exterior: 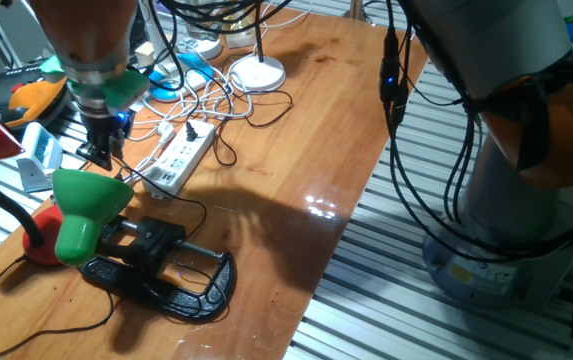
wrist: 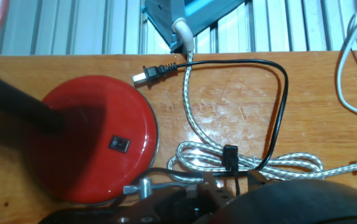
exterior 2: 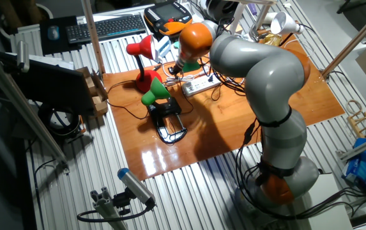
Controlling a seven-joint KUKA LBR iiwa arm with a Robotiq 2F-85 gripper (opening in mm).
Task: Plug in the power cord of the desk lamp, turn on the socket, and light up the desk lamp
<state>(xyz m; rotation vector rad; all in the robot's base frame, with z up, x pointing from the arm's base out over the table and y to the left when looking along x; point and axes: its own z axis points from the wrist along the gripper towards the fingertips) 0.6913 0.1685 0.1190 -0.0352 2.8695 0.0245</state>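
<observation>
Hand hovers over the desk, grip partly open, whether anything's in the fingers can't tell. Plug lies loose just ahead of it by the red base; cord looks thin, floppy, light, so I'd pinch the stiff plug body, not the prongs.

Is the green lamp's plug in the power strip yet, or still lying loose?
Still loose. In the hand view the plug lies on the table beside the red lamp base, prongs bare. The power strip is elsewhere.

Robotics lab: slatted aluminium bench.
</observation>
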